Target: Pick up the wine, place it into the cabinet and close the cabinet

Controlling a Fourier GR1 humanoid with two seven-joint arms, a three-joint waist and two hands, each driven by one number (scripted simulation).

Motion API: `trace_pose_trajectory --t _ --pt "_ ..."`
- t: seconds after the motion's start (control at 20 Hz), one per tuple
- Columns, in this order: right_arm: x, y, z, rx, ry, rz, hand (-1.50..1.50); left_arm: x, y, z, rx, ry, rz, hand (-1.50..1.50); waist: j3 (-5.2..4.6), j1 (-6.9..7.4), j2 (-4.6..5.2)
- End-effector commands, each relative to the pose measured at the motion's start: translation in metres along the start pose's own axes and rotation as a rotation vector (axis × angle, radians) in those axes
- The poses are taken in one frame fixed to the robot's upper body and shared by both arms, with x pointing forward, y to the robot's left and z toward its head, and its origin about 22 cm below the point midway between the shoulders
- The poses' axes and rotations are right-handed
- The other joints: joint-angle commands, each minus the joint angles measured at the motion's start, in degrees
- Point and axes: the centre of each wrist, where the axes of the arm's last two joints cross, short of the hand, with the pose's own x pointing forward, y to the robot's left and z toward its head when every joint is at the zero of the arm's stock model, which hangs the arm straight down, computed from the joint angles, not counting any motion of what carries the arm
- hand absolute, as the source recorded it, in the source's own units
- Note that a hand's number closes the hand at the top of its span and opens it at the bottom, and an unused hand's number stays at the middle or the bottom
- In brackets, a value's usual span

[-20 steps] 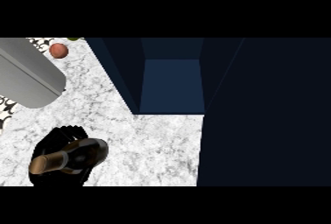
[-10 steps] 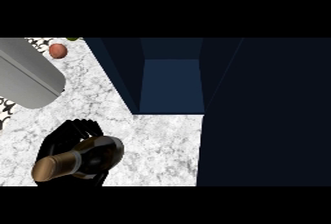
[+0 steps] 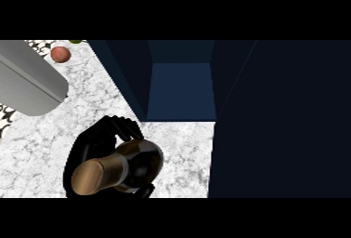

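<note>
The wine bottle (image 3: 140,160) is dark with a gold cap (image 3: 96,176) and is seen from above, its top tilted toward me. My left hand (image 3: 79,155) is shut on it, fingers (image 3: 120,125) curled over its far side and thumb at its near side. Bottle and hand hang over the marble counter (image 3: 178,153), just left of and in front of the dark blue cabinet's open compartment (image 3: 182,90). The cabinet door (image 3: 281,121) stands open at the right. A grey, round-ended object stands at the upper left.
A reddish round fruit (image 3: 60,54) sits on the counter at the far left, with a bit of something green (image 3: 75,41) behind it. A spotted pattern (image 3: 5,114) shows past the counter's left edge.
My left hand has carried the bottle to the right and slightly away from me, closer to the cabinet opening. The grey object and the cabinet door have stayed put.
</note>
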Motion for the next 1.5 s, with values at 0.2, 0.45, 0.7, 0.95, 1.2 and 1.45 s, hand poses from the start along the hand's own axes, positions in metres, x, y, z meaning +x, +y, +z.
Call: trace_pose_trajectory --t 0.2,0.45,0.7,0.95,1.2,1.45 --pt "0.018 0.013 0.027 0.029 -0.057 -0.064 -1.50 0.018 -0.054 -0.025 -0.005 0.010 0.047 1.50 -0.02 -0.05 -0.02" --pt "0.013 -0.005 0.015 0.028 -0.047 -0.035 -1.50 0.016 -0.090 -0.051 0.024 -0.004 0.011 1.50 0.00 -0.33 0.08" --pt "0.011 0.006 0.017 0.045 -0.052 -0.052 -1.50 0.022 -0.099 -0.081 0.075 -0.017 -0.019 1.50 -0.02 -0.41 0.09" --pt "0.016 0.005 0.032 0.040 -0.058 -0.031 -1.50 0.002 -0.087 -0.089 0.094 -0.015 -0.076 1.50 -0.02 -0.55 0.10" --pt "0.023 0.011 0.029 0.050 -0.052 -0.037 -1.50 -0.012 -0.093 -0.081 0.101 -0.033 -0.093 1.50 -0.07 -0.51 0.10" --pt "0.014 -0.004 0.030 0.038 -0.058 -0.008 -1.50 -0.016 -0.092 -0.084 0.127 0.004 -0.064 1.50 -0.02 -0.36 0.09"
